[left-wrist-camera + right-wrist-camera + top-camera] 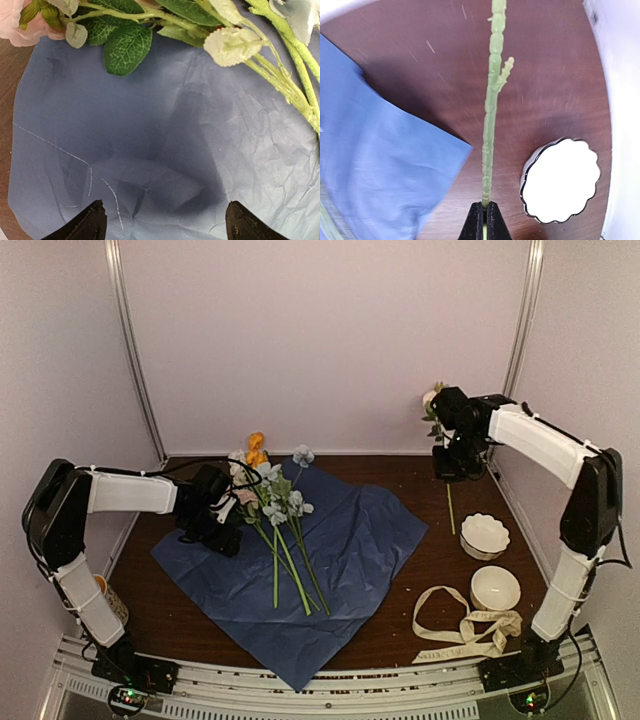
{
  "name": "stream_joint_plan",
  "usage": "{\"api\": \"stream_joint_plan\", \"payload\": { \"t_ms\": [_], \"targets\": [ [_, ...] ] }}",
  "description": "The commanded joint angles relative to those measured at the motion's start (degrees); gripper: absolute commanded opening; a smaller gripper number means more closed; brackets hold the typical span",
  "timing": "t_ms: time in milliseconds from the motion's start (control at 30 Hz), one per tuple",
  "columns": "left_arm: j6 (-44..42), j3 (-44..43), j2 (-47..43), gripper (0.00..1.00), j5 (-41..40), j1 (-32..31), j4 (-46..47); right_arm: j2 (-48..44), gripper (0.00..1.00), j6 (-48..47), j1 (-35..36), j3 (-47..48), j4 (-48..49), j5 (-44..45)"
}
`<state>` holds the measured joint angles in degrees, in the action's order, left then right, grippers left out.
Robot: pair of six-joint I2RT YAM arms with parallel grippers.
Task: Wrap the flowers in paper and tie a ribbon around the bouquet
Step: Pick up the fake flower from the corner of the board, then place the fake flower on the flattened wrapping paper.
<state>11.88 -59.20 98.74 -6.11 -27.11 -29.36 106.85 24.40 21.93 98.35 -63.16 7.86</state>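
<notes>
Our right gripper (484, 209) is shut on one thin stem (490, 120) hanging over the table (420, 65) beside the paper (340, 540). That narrow pinch could let it swivel or slip before it reaches the flowers (275, 510) lying on the sheet. Our left gripper (167, 220) gapes empty above the paper, and only the top view shows the ribbon (460, 632), near the right arm's base.

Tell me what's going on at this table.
The right gripper is shut on a single flower stem, holding it above the bare table near a scalloped white bowl. The other flowers lie in a bunch on the blue paper, which is spread flat and not yet wrapped. The left gripper is open over the paper, close to the blooms. The ribbon lies loose at the near right, not yet used.
</notes>
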Motion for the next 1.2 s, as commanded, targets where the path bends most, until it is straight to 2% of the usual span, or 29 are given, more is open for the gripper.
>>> {"api": "stream_joint_plan", "payload": {
  "t_ms": [0, 200, 333, 467, 567, 633, 667, 800, 933, 1067, 1167],
  "targets": [
    [-0.1, 0.7, -2.0, 0.86, 0.3, -0.3, 1.3, -7.6, 0.0, 2.5, 3.8, 0.5, 6.0, -1.3],
    [1.1, 2.2, -2.9, 0.86, 0.3, -0.3, 1.4, -3.1, 0.0, 10.4, 16.5, 1.6, 19.7, -19.4],
    [1.7, 3.4, -3.8, 0.86, 0.6, -0.3, 1.7, 4.6, 0.0, 15.2, 24.7, 5.8, 26.3, -22.8],
    [2.1, 4.2, -4.0, 0.86, 0.8, -0.3, 2.1, 15.3, 0.01, 15.7, 28.9, 14.2, 23.6, -24.8],
    [2.1, 4.5, -4.1, 0.86, 0.9, -0.3, 2.1, 19.0, 0.24, 16.2, 29.3, 15.1, 22.3, -23.0],
    [1.9, 4.7, -4.2, 0.86, 0.7, -0.3, 2.1, 19.6, 0.43, 14.0, 29.3, 16.7, 18.6, -19.4],
    [1.9, 4.9, -4.3, 0.86, 0.6, -0.3, 2.1, 19.2, 0.48, 12.6, 29.1, 17.3, 16.8, -18.0],
    [1.7, 4.8, -3.9, 0.86, 0.4, -0.3, 2.1, 14.4, 0.54, 7.3, 27.4, 16.0, 13.1, -13.9],
    [1.7, 4.4, -3.4, 0.86, 0.4, -0.3, 2.0, 6.7, 0.64, 4.4, 21.3, 8.3, 14.0, -11.2],
    [1.5, 3.9, -3.4, 0.86, 0.3, -0.4, 1.6, 2.7, 0.7, 4.3, 10.7, 0.2, 17.7, -19.6],
    [1.4, 3.4, -3.4, 0.86, -0.1, -0.4, 1.1, 4.5, 0.72, 3.8, 3.7, -0.3, 19.3, -27.7]
  ]
}}
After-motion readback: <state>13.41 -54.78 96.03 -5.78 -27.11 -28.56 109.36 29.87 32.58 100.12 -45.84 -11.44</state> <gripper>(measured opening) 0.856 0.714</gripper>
